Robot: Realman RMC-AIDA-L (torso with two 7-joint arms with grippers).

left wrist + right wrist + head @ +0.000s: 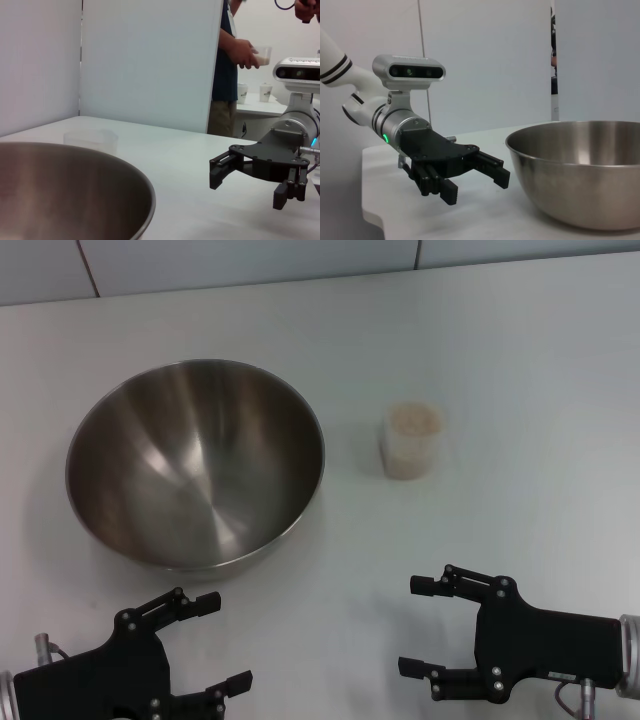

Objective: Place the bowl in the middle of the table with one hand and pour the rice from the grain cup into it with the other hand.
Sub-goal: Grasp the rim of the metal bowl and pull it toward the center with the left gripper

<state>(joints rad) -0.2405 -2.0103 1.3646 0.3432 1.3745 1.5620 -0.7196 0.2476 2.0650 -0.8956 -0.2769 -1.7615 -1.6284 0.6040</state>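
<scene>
Bowl [195,465] left — cup [410,440] right.

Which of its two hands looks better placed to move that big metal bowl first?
The left. The left hand sits open just in front of the bowl, which lies on the robot's left side of the table. The right hand, also open, is nearer the grain cup, partly full of rice.

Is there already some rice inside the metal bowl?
No, the head view shows the bowl with only bare shiny metal inside, while the rice is in the grain cup standing beside it.
</scene>
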